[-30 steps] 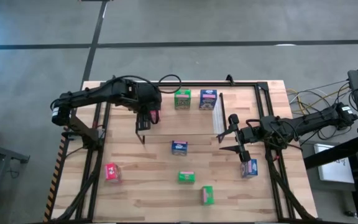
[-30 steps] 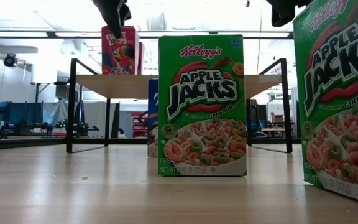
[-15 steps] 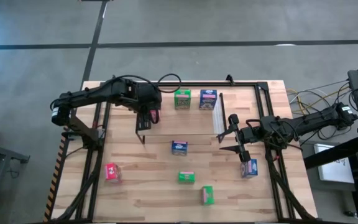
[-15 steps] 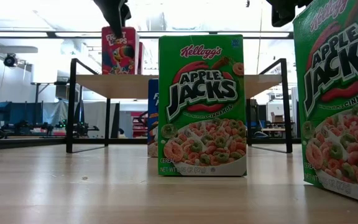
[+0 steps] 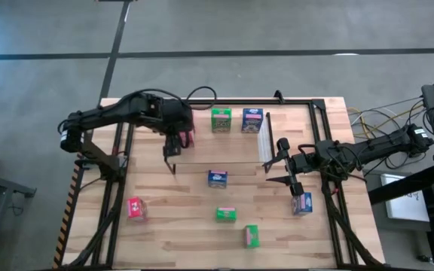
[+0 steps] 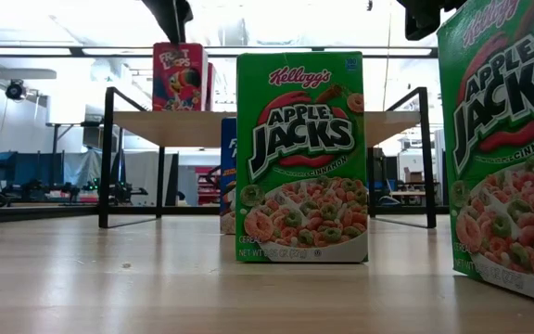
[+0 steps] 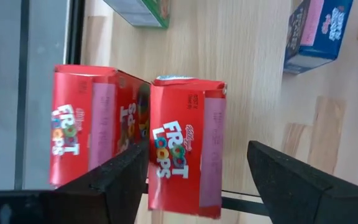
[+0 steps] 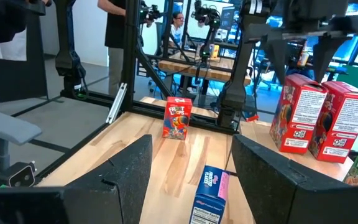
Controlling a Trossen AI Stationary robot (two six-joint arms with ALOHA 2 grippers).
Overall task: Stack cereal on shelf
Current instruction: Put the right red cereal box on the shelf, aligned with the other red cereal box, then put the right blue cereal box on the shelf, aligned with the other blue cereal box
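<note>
Two red cereal boxes (image 7: 185, 155) (image 7: 86, 137) stand side by side at the left end of the shelf (image 5: 217, 150). A green box (image 5: 221, 119) and a blue box (image 5: 252, 120) stand farther along it. My left gripper (image 7: 197, 148) (image 5: 175, 144) hovers open just above the red pair, one finger on each side of the nearer box, touching nothing. My right gripper (image 5: 283, 162) (image 8: 192, 140) waits open by the shelf's right end, above the table. Loose on the table stand a blue box (image 5: 217, 178), two green boxes (image 5: 226, 214) (image 5: 251, 235), a red box (image 5: 135, 208) and another blue box (image 5: 302, 203).
The shelf's white strip (image 5: 264, 137) runs along its right end. A bigger black frame (image 5: 111, 188) rings the table. In the low view a green box (image 6: 301, 158) stands in front of the shelf. People and benches show in the room beyond.
My left gripper has opened wider above the red box on the shelf. The box has stayed upright where it was. My right arm has kept still.
</note>
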